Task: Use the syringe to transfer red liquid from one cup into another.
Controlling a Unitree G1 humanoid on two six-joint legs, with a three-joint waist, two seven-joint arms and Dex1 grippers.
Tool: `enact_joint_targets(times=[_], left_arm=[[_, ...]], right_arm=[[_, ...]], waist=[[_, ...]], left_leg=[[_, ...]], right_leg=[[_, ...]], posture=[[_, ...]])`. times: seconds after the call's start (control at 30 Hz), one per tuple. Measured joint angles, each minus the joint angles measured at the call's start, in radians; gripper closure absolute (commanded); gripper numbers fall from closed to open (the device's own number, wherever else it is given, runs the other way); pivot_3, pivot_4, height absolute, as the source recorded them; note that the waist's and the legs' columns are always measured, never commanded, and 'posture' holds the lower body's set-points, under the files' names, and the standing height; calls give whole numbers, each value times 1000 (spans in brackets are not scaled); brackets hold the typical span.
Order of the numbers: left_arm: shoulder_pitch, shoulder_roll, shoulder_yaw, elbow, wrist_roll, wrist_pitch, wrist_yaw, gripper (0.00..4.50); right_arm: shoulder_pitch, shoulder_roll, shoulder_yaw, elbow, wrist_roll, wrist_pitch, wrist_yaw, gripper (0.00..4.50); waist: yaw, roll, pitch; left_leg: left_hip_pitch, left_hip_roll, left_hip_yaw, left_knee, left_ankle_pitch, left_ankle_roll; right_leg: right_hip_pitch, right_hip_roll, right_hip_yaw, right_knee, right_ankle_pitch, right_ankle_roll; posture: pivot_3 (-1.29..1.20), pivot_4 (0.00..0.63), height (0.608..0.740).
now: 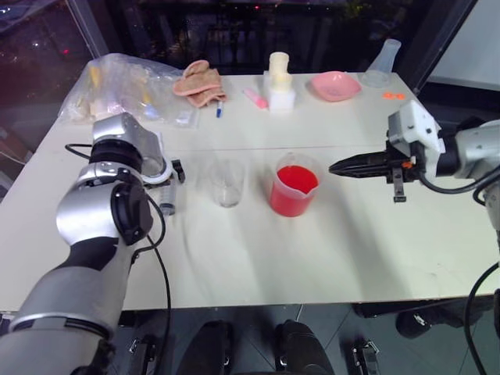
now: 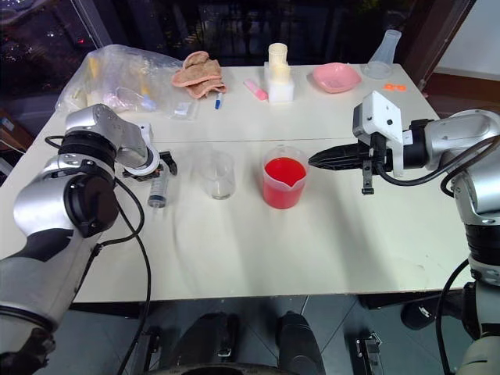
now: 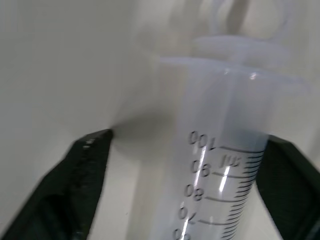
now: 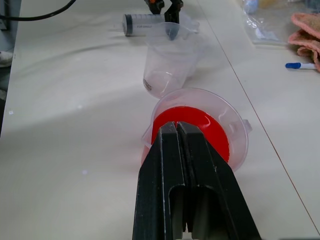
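The syringe (image 2: 158, 190) lies flat on the white table (image 1: 328, 250), on the far side of the small clear cup (image 1: 226, 183) from the red-filled beaker (image 1: 294, 190), which stands just beside that cup. The left gripper (image 2: 155, 168) is down over the syringe near its plunger end. In the left wrist view its two black fingers (image 3: 82, 185) stand apart on either side of the barrel, one close against the graduated side, the other with a clear gap of table showing, so the jaws straddle the barrel and are not yet clamped on it.

The syringe looks light, stiff and smooth (clear plastic, round, so it is likely to roll or slip under a loose pinch). A hold across the barrel just below the flange seems best: the flange would stop it sliding through, and the plunger stays free for the other hand to work. The beaker is probably easy to tip and the red liquid (image 2: 284, 170) would spill readily.

The right gripper (image 1: 344, 166) hovers just beside the beaker's rim, fingers pressed together and empty. The right wrist view looks along them across the beaker and cup to the syringe beyond, showing its dark plunger seal and full length, which the left arm partly hides in the head views. The left wrist view alone gives the printed scale and the gap at the jaws.
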Motion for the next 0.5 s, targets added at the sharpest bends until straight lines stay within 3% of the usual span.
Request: enact_joint_targets(times=[0.2, 0.4, 0.5], left_arm=[[1, -3, 3, 9, -4, -39, 1, 2928], [7, 15, 140, 4, -100, -96, 86, 2947], [7, 23, 123, -53, -109, -128, 58, 2947]], right_arm=[[0, -1, 0, 0, 0, 1, 0, 4500], [1, -2, 0, -2, 0, 3, -4, 4500], [14, -6, -3, -11, 1, 5, -11, 4500]], waist=[[0, 0, 0], [0, 0, 0], [-1, 0, 0]], left_leg=[[0, 0, 0, 0, 0, 0], [0, 0, 0, 0, 0, 0], [0, 0, 0, 0, 0, 0]], right_leg=[[0, 0, 0, 0, 0, 0], [0, 0, 0, 0, 0, 0], [0, 0, 0, 0, 0, 0]], posture=[[0, 150, 740], [0, 150, 740], [0, 150, 740]])
